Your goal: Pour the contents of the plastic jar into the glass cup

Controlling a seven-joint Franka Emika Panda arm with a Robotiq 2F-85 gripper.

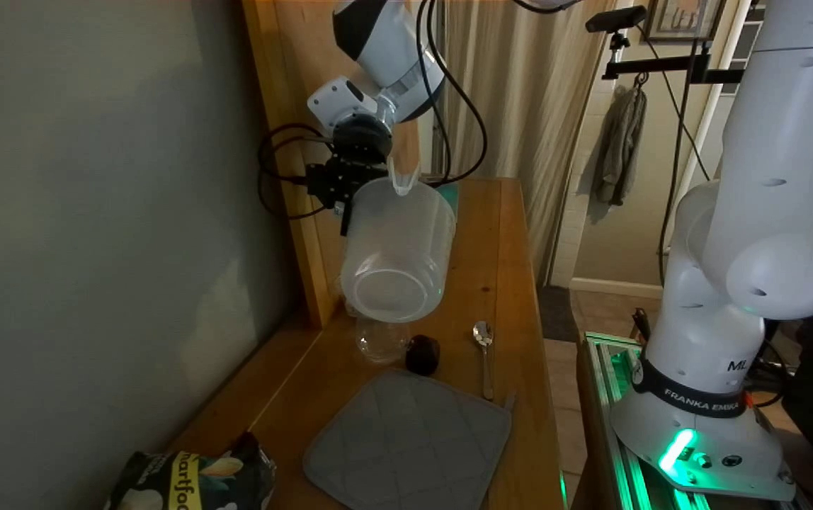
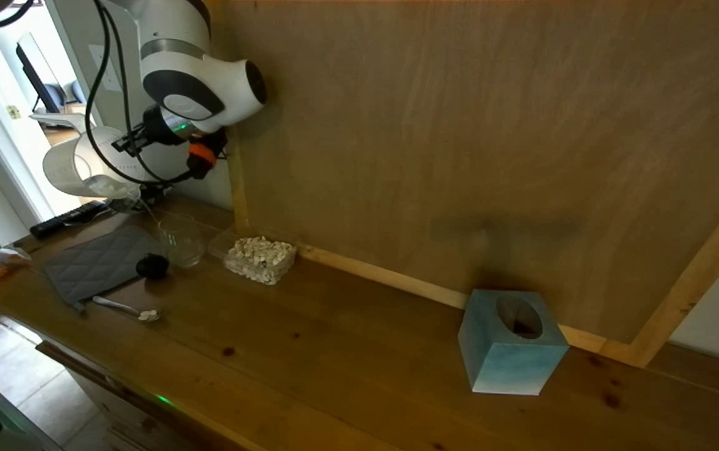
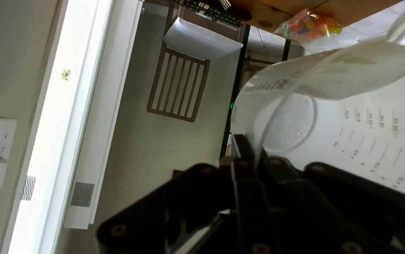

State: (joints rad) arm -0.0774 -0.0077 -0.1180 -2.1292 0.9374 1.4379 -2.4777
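Observation:
The translucent plastic jar [image 1: 398, 248] hangs in the air, tipped over with its base higher than its mouth. My gripper [image 3: 253, 150] is shut on its wall at the rim, one finger inside and one outside. In the wrist view, what looks like clear liquid [image 3: 359, 68] lies along the jar's lower wall toward the spout. Below the jar, the glass cup [image 1: 382, 341] stands upright on the wooden surface. A thin pale stream [image 2: 150, 212] runs from the jar's mouth down toward the cup [image 2: 182, 243] in an exterior view. The level in the cup is hard to make out.
Close beside the cup sits a small dark object [image 2: 152, 266]. A grey pot holder [image 1: 413, 443], a spoon [image 1: 484, 358] and a snack bag [image 1: 194, 478] lie nearby. An oat-filled clear container [image 2: 262, 258] and a blue tissue box [image 2: 513, 344] stand along the wooden panel.

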